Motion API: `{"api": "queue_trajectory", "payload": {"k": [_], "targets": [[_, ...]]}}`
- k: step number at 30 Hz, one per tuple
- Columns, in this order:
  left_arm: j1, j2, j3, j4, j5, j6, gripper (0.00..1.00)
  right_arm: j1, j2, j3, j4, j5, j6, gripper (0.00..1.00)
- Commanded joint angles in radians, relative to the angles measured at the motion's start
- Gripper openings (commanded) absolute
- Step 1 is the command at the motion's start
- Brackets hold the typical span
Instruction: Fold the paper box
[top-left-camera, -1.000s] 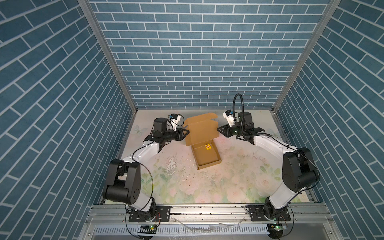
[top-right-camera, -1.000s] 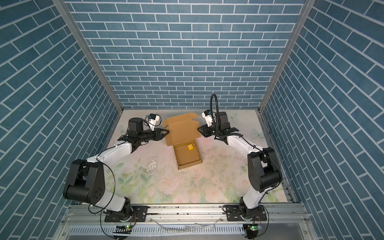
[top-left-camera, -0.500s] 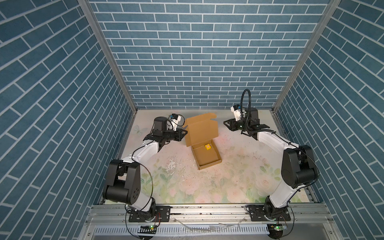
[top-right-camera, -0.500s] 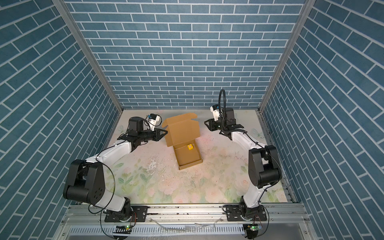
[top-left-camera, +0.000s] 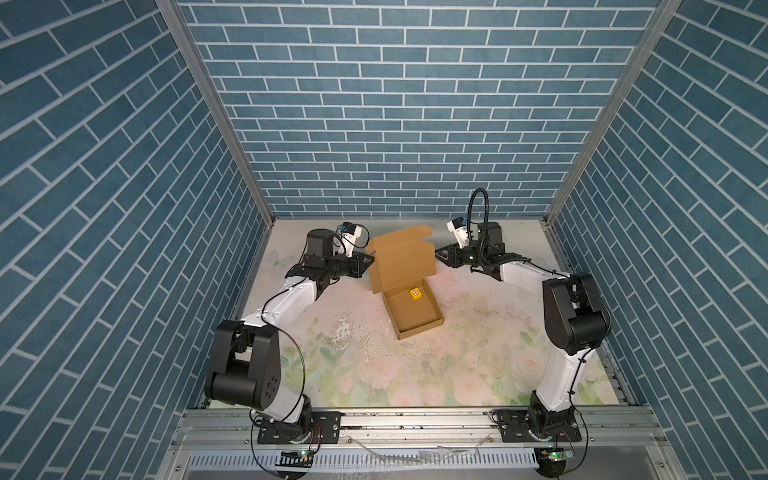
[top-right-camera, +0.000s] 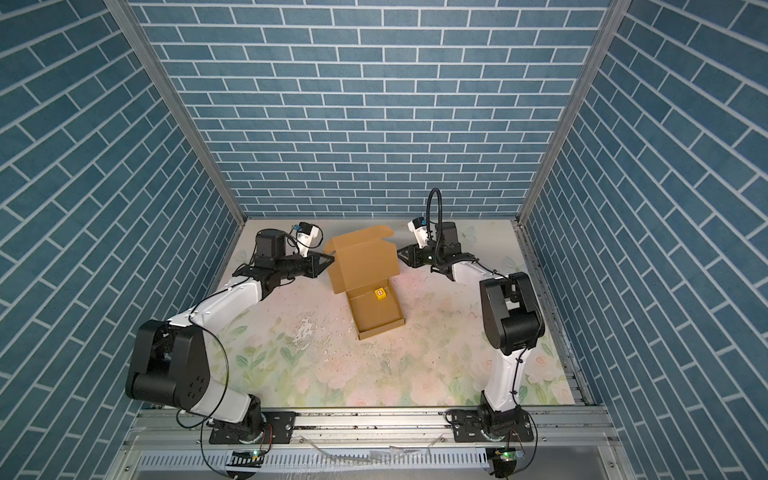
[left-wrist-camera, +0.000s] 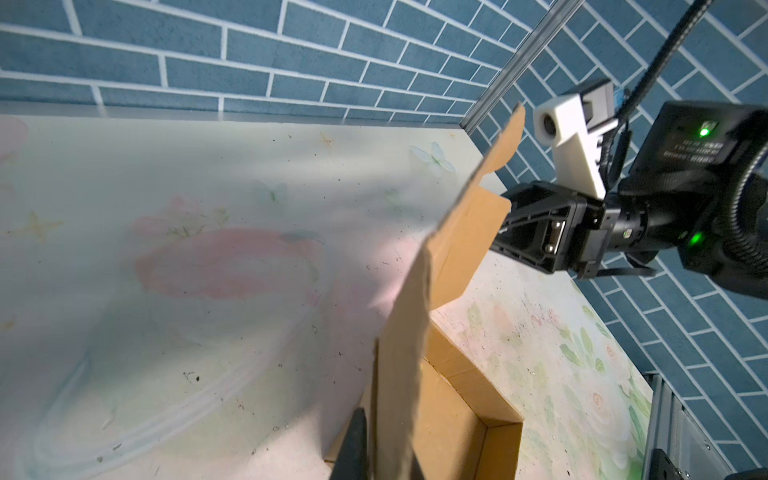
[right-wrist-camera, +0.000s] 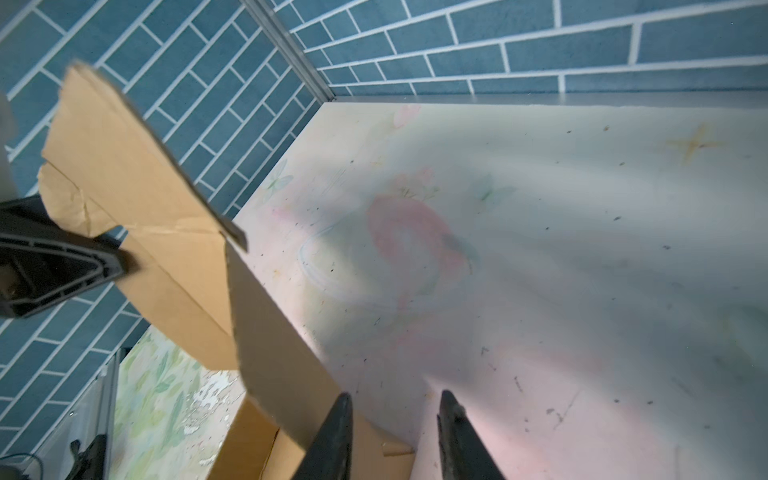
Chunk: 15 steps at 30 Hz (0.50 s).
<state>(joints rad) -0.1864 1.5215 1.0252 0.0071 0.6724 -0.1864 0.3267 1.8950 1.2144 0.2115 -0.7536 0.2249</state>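
We see the paper box (top-left-camera: 405, 270) toward the back middle of the table (top-left-camera: 374, 374). Its tray already lies formed and flat, its lid stands up from the far edge, and a small yellow cube (top-left-camera: 415, 294) sits inside the tray. Our left gripper (top-left-camera: 369, 261) has stayed at the lid's left edge. In the left wrist view that edge runs down between its fingers (left-wrist-camera: 354, 444), so we read them as pinching the cardboard. The change is on the other side. Our right gripper (top-left-camera: 439, 254) was at the lid's right edge a second ago and drew back toward the wall half a second ago. It now sits just beside that edge again. Its fingers (right-wrist-camera: 337, 436) are spread, with bare table and, low in the view, part of the box's cardboard showing between them, and it holds nothing. The lid itself has hardly shifted. We judge that the left side is secured while the right is lining up afresh, probably on the side flap. The lid has not yet come down over the tray.
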Motion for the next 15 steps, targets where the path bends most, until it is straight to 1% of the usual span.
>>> {"api": "queue_trajectory", "payload": {"k": [1,6,11,15], "targets": [[-0.005,0.023,0.024,-0.010,-0.007,0.019,0.12,0.004,-0.069,-0.036,0.091,-0.093,0.022,0.35],[-0.010,0.026,0.038,-0.032,-0.005,0.023,0.12,0.020,-0.104,-0.077,0.086,-0.105,0.041,0.34],[-0.010,0.001,0.035,-0.082,0.002,0.050,0.20,0.036,-0.153,-0.121,0.083,-0.090,0.036,0.34],[-0.009,-0.020,0.021,-0.111,0.003,0.074,0.20,0.053,-0.179,-0.129,0.069,-0.081,0.028,0.34]]}}
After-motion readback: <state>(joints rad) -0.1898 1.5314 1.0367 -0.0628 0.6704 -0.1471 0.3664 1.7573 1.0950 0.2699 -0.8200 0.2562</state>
